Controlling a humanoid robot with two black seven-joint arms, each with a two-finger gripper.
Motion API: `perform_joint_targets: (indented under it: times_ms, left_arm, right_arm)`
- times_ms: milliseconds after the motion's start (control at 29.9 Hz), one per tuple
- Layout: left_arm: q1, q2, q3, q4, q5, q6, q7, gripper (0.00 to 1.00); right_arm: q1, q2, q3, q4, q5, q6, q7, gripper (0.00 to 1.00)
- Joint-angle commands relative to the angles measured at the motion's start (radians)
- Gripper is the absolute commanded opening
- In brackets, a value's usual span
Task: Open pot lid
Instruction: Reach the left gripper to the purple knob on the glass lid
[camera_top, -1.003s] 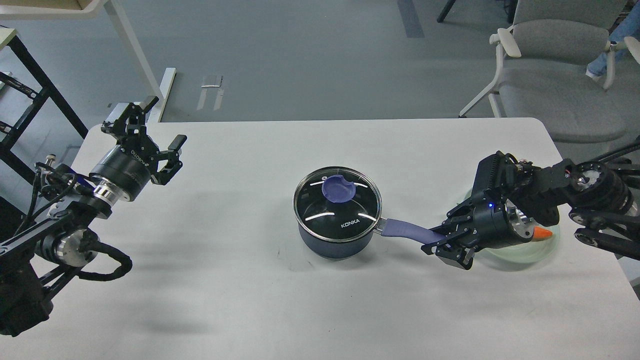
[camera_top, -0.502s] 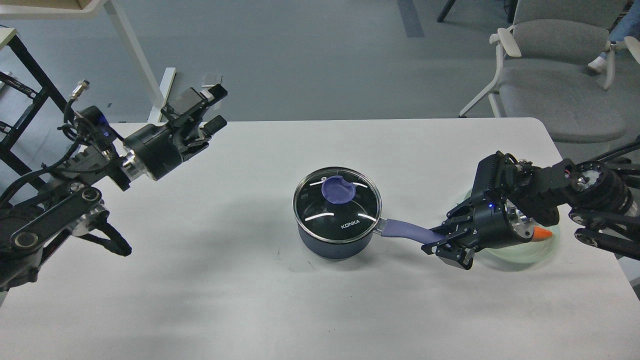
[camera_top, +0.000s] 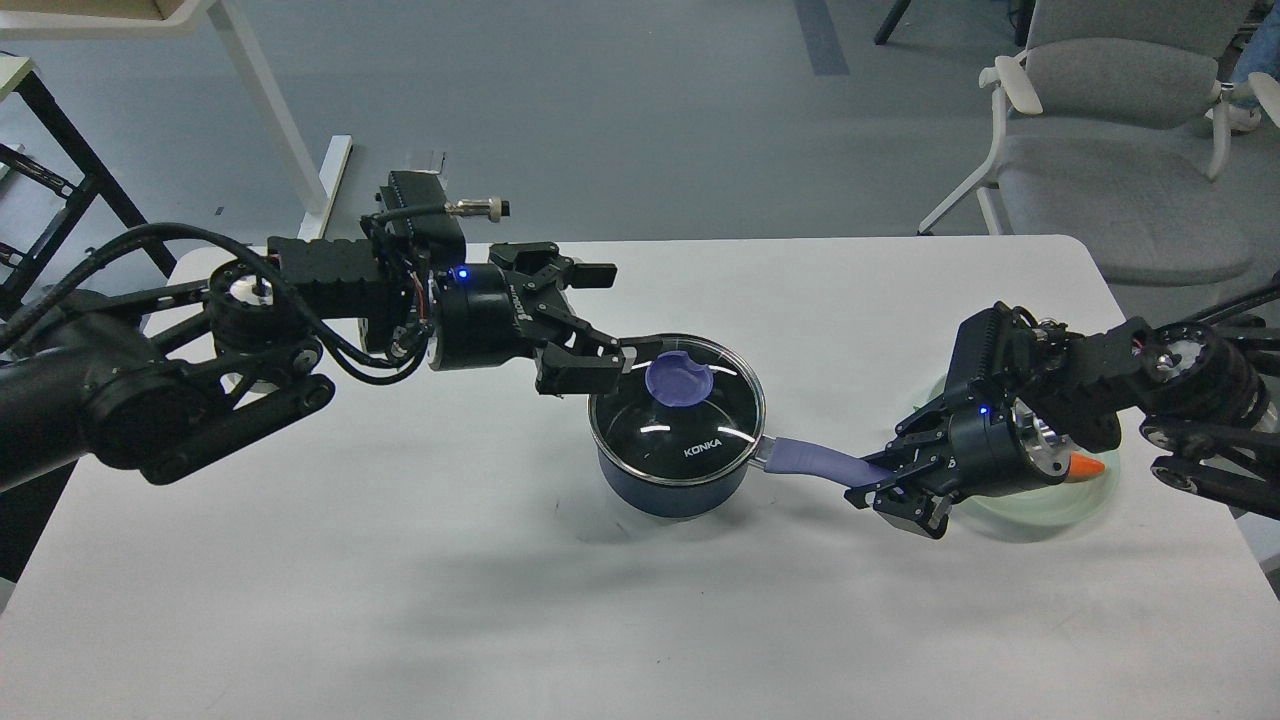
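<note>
A dark blue pot (camera_top: 668, 490) stands mid-table with a glass lid (camera_top: 680, 415) marked KONKA on it. The lid has a purple knob (camera_top: 679, 380). The pot's purple handle (camera_top: 815, 462) points right. My right gripper (camera_top: 885, 485) is shut on the end of that handle. My left gripper (camera_top: 605, 320) is open, just left of and slightly above the lid. Its lower finger (camera_top: 600, 365) reaches over the lid's left rim, short of the knob. Its upper finger (camera_top: 580, 273) is farther back.
A pale green bowl (camera_top: 1050, 505) with an orange carrot tip (camera_top: 1087, 466) sits behind my right gripper at the table's right. A grey chair (camera_top: 1110, 150) stands beyond the table's far right corner. A white desk leg (camera_top: 265, 110) stands at the far left.
My left arm has swung right from the table's left edge to the pot, its open gripper now at the lid's left rim. The right gripper and the pot have stayed put.
</note>
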Motion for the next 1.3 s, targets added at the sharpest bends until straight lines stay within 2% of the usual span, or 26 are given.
perform_joint_targets:
  times_ms: [0,368,702,836,1003,1271]
  left_arm:
    - [-0.007,-0.067,0.017,0.056,0.075,0.007,0.000,0.99]
    - [0.007,-0.170,0.023,0.202,0.163,0.025,0.000,0.99]
    - [0.030,-0.197,0.053,0.222,0.163,0.031,0.000,0.98]
    - [0.032,-0.209,0.055,0.246,0.163,0.057,0.000,0.96]
    - [0.032,-0.221,0.055,0.262,0.163,0.062,0.000,0.89]
    - [0.050,-0.239,0.055,0.280,0.165,0.064,0.000,0.89]
  right_arm:
    - [0.000,0.000,0.000,0.000,0.000,0.001,0.000,0.26]
    - [0.002,0.003,0.000,0.000,0.000,0.001,0.000,0.26]
    - [0.002,0.003,0.000,0.000,0.000,0.001,0.000,0.26]
    - [0.002,0.003,0.000,0.000,0.000,0.001,0.000,0.26]
    - [0.002,0.003,0.000,0.000,0.001,0.001,0.000,0.26]
    - [0.002,0.003,0.000,0.000,0.001,0.001,0.000,0.26]
